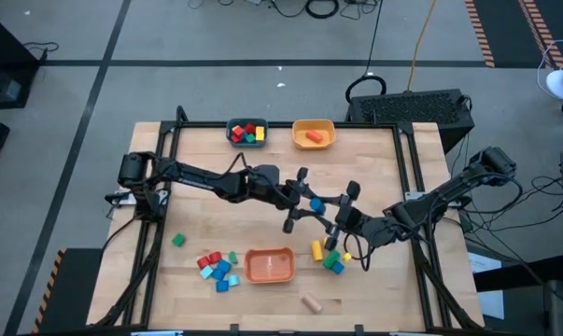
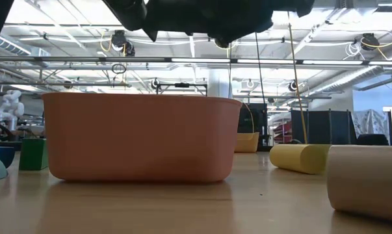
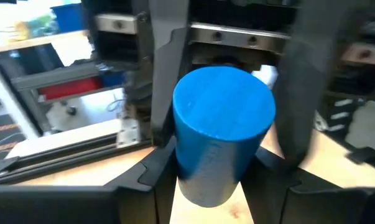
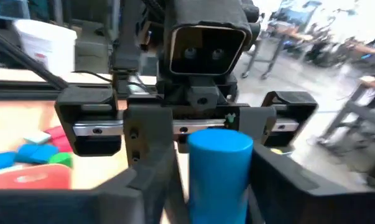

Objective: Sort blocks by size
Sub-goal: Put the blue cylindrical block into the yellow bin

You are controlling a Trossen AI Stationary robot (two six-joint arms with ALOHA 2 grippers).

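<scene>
Left tool [image 1: 305, 201] is clenched on a blue cylinder [image 3: 224, 124], one of the blocks, and holds it in the air above the middle of the worktop [image 1: 374, 159]. The right tool [image 1: 331, 215] faces it head-on from the other side, with the same cylinder standing between the two. The right tool is opening to let go. Judging by this nose-to-nose pose, the block is being passed from one arm to the other, probably because the bowl it belongs in is easier to reach from the other side.

Just below and ahead of the right tool lies a small group of blocks [image 1: 328, 257], yellow, green and blue. An orange bowl [image 1: 269, 276] sits near both tools, toward the worktop's front edge. Beyond it from the right tool, more loose blocks [image 1: 218, 266] wait. Well behind the left tool, at the far edge, a teal bowl [image 1: 231, 133] has red, yellow and green pieces in it, beside a light orange bowl [image 1: 313, 124].
</scene>
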